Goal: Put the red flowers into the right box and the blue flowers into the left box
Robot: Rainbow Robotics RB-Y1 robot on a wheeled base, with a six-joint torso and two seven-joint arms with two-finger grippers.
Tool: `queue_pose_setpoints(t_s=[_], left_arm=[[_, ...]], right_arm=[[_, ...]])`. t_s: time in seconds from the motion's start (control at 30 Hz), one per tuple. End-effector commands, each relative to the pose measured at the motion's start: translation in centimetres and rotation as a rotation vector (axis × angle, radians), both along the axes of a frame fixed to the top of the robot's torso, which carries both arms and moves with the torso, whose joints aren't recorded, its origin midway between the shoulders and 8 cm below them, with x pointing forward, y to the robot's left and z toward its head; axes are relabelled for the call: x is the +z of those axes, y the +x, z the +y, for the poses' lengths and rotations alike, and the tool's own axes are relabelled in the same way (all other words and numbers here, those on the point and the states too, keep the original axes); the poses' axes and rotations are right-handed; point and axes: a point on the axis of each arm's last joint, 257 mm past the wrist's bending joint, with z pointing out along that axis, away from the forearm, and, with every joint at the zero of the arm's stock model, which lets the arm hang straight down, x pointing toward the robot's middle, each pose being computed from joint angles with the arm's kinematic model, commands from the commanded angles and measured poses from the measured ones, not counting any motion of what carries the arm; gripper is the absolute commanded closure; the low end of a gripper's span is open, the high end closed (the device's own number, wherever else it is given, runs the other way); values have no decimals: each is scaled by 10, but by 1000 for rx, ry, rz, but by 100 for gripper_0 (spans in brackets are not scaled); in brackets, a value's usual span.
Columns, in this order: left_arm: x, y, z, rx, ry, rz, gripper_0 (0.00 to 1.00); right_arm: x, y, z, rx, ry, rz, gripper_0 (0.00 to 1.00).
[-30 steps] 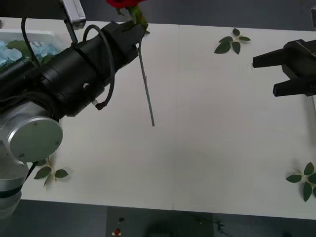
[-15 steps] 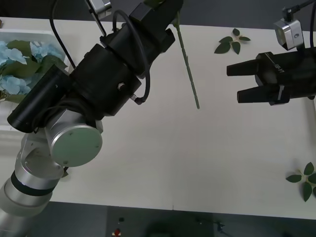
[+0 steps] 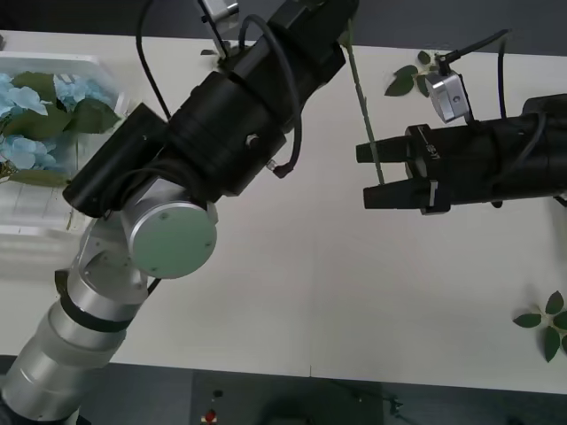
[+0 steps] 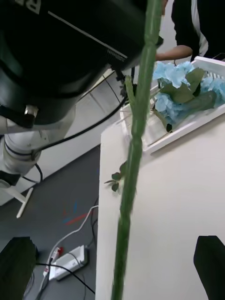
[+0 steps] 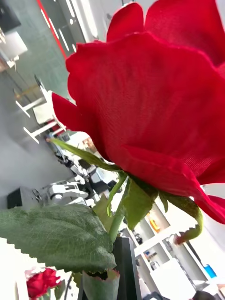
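Observation:
A red flower (image 5: 154,103) hangs high over the table's far middle, with my left gripper (image 3: 330,18) shut on its stem just under the head. The long green stem (image 3: 368,119) drops between the two black fingers of my right gripper (image 3: 363,175), which is open around the stem's lower end (image 4: 133,154). Blue flowers (image 3: 22,97) lie in the left box (image 3: 62,58), a white bin at the table's far left; the right wrist view shows these blue flowers (image 4: 173,77) past the stem. Another red flower (image 5: 40,281) shows far off. The right box is out of view.
Flowerless leaf sprigs lie at the far right (image 3: 416,75) and at the near right edge (image 3: 545,323). My bulky left arm (image 3: 213,142) crosses the table's left half. Open tabletop (image 3: 354,292) spreads below both grippers.
My left arm has swung right, carrying the red flower. My right gripper has moved left, and its open fingers now stand on either side of the stem.

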Motion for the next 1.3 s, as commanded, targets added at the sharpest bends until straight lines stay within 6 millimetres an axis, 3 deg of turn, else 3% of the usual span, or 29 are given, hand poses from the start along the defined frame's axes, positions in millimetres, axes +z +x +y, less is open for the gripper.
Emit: queue_pose_setpoints(t_s=[0.03,0.47,0.5,0.53,0.57,0.6,0.63,1.2,1.27,1.3], left_arm=[[13,-7,-23,-32,6,-38,100],[-1,-5,-34,-40,39,-26,100],[-1,-5,-35,-41,38,-25,100],[-1,-5,-35,-41,41,-25,100],[-1,-5,-34,-40,39,-26,100],[-1,-5,-35,-40,39,-26,100],[-1,-5,-35,-40,42,-26,100],[-5,-3,-32,-32,51,-25,99],[-8,-1,-30,-25,63,-27,81],[-11,1,-26,-15,70,-29,66]], right_arm=[[16,-4,17,5,38,19,0],[14,9,42,-55,113,80,0],[14,9,42,-57,114,80,6],[14,9,44,-53,115,78,24],[13,9,44,-54,111,76,50],[13,9,44,-55,108,74,81],[12,9,44,-56,111,79,100],[14,10,44,-61,115,89,100],[14,10,44,-60,116,90,100],[14,10,44,-61,118,91,100]])
